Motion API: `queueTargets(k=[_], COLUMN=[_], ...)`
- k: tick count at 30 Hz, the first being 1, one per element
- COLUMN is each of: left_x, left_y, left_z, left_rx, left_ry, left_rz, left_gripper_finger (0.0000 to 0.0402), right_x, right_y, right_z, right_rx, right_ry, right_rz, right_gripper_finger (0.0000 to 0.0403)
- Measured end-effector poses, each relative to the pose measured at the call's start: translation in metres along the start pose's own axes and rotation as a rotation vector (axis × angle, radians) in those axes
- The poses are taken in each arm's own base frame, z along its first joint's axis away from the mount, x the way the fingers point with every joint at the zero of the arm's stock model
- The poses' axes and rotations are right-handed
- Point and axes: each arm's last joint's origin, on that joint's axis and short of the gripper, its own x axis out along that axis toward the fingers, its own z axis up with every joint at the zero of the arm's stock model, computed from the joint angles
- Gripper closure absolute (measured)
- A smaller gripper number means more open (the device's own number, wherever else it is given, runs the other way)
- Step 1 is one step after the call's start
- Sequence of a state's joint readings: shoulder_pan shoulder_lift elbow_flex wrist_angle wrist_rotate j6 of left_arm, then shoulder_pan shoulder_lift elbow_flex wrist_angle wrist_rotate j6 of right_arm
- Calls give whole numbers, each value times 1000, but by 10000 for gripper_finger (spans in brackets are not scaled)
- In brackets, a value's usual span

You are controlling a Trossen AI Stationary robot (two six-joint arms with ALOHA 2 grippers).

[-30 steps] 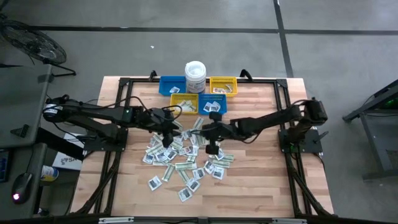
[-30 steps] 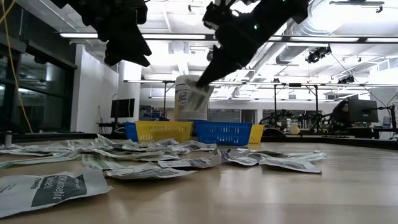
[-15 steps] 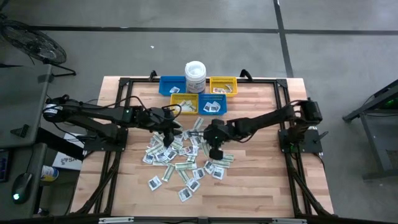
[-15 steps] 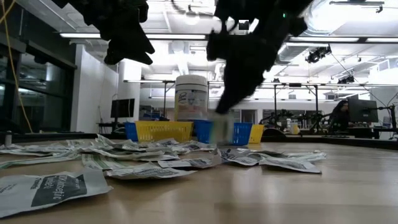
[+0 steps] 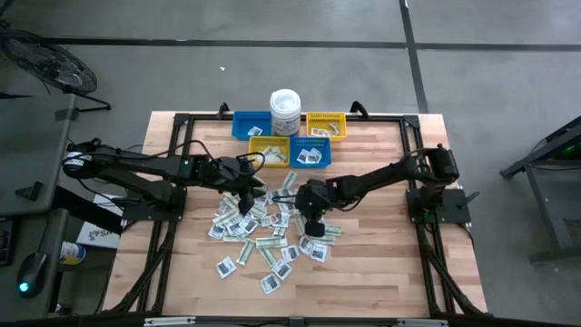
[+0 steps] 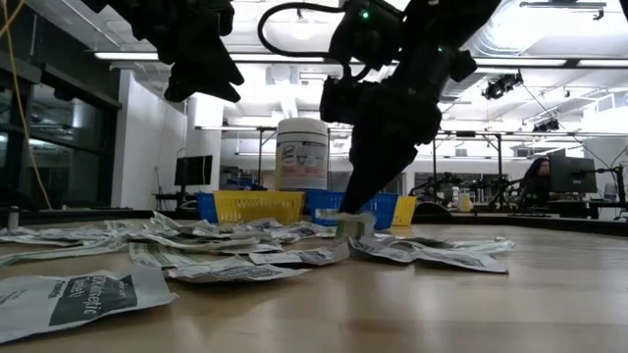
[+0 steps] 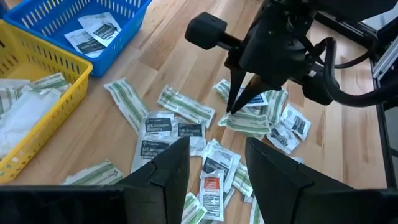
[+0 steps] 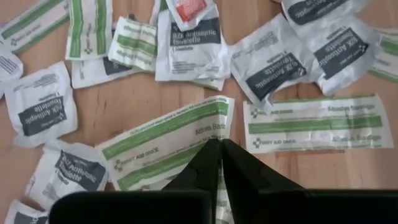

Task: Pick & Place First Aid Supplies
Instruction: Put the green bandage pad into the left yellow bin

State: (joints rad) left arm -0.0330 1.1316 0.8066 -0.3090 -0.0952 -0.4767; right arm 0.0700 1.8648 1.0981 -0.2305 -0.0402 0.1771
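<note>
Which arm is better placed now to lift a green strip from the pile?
Right: the right gripper is down on a green strip, fingers nearly shut. The left gripper hovers open above the pile.

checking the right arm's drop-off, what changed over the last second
The right gripper came down to the packet pile, carrying a green-and-white strip now at the table. Its fingers look nearly closed on the strip, release not clear. The left gripper stayed open above the pile; the white tub did not move.
</note>
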Motion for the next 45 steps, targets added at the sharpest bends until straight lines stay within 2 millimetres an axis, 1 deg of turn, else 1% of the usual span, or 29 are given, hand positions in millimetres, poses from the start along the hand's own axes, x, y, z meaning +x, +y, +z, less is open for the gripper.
queueTargets(k=[9,16,20,27,30,33,36,45], left_x=[0,0,0,0,0,0,0,0], left_y=[0,0,0,1,1,1,0,0], left_z=[0,0,0,-1,-1,-1,-1,-1], left_rx=[0,0,0,1,1,1,1,0], left_ry=[0,1,1,10,11,10,9,8], left_rz=[0,0,0,4,5,4,4,3], left_gripper_finger=[246,246,246,246,246,246,246,246], right_x=[0,1,8,19,24,28,30,29], right_y=[0,0,-1,-2,-2,-2,-3,-3], right_z=[3,3,1,-1,-3,-4,-5,-3], right_rx=[-18,-39,-70,-74,-73,-67,-50,-12], right_ry=[-32,-31,-24,-23,-15,-7,-4,-26], right_rz=[11,29,19,22,25,22,18,47], right_gripper_finger=[338,334,326,290,284,290,306,395])
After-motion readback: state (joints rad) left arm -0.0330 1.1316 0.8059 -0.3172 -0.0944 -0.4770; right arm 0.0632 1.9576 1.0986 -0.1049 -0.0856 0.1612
